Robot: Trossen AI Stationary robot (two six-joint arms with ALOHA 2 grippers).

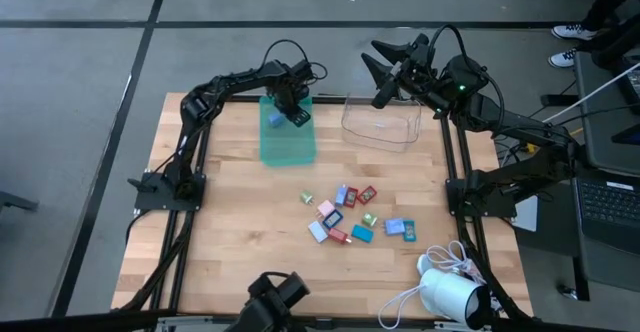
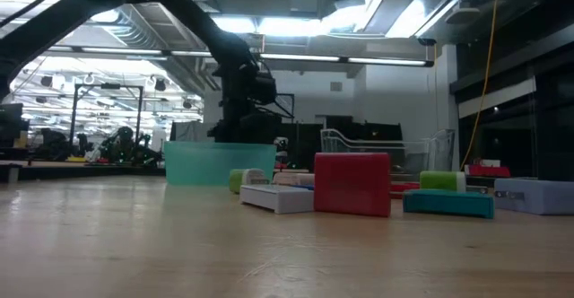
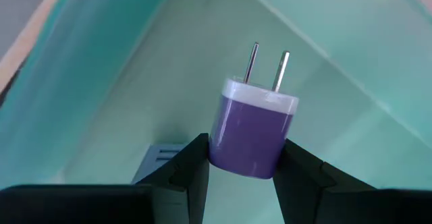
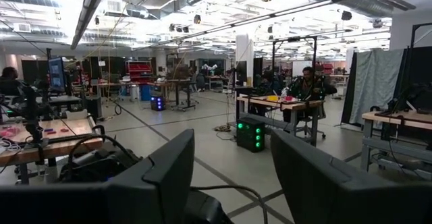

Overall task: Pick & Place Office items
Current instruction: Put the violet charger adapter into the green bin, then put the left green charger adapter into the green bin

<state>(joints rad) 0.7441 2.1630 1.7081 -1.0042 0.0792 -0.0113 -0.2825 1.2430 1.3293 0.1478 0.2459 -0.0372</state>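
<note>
My left gripper (image 1: 297, 112) points down over the teal tray (image 1: 287, 140) at the table's far side, shut on a small purple plug adapter (image 3: 253, 133) with a white face and two metal prongs. A grey-blue piece (image 3: 156, 162) lies on the tray floor beside it. In the low view this gripper (image 2: 240, 129) reaches down behind the tray's wall (image 2: 220, 165). Several small office items (image 1: 350, 217), red, pink, blue, teal, green and white, lie flat on the wood at the middle right. My right gripper (image 4: 233, 183) hangs open, high past the table's far right. My left gripper pinches the adapter's purple body by two opposite sides (image 3: 219, 153) between its two fingers. The fingers come from above, pointing down. The prongs (image 3: 266, 65) point away from the fingers toward the tray floor. Whether they touch the floor I cannot tell.
A clear plastic bin (image 1: 381, 124) stands to the right of the tray at the far edge. A white device with looped cables (image 1: 447, 294) sits at the near right corner. Bare wood lies left of the item cluster.
</note>
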